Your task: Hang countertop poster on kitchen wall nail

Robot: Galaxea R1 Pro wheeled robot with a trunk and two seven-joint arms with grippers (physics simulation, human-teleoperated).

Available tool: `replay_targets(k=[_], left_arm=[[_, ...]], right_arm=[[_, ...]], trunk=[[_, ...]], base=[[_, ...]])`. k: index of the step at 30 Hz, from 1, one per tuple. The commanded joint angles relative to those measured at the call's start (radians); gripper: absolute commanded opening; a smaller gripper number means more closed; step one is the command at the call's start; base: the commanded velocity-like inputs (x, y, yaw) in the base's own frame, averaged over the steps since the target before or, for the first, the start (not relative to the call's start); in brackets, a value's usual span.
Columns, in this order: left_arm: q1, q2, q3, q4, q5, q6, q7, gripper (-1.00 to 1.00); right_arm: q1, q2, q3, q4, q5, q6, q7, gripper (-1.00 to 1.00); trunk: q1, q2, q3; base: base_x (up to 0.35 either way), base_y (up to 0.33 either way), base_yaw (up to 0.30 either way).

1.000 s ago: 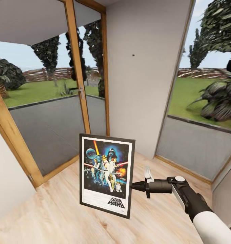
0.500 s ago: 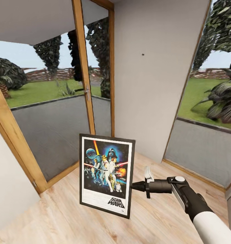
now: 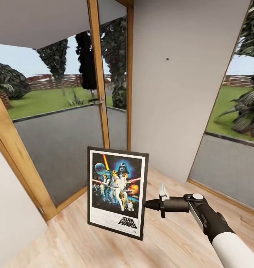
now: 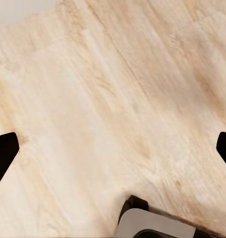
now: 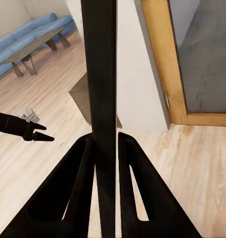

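Our right fingers (image 5: 90, 168) are pinched tight on the poster (image 3: 117, 192) at its side edge, so it hangs upright, artwork toward us, above the wood floor (image 3: 171, 238). Our left fingers (image 4: 4, 156) are spread wide, holding nothing. The wall nail (image 3: 167, 59) sits higher up on the grey wall (image 3: 179, 104), well apart from the poster.
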Motion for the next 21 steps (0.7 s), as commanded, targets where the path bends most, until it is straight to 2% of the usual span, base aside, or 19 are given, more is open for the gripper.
replay_targets(k=[1,8,21], left_arm=[[0.000,0.000,0.003,-0.001,0.000,0.001,-0.006,1.00],[0.000,0.000,0.003,-0.001,0.000,0.001,-0.006,1.00],[0.000,0.000,0.002,-0.001,0.000,0.001,-0.006,1.00]], right_arm=[[-0.001,-0.001,0.003,0.000,-0.005,0.013,0.003,-1.00],[-0.001,-0.001,0.003,0.000,-0.005,0.015,0.003,-1.00],[-0.001,-0.001,0.003,0.000,-0.005,0.016,0.003,-1.00]], trunk=[[0.001,-0.002,-0.002],[0.001,-0.002,-0.002],[0.001,-0.002,0.003]], base=[[0.248,0.275,0.000],[0.248,0.275,-0.121],[0.248,0.275,-0.290]])
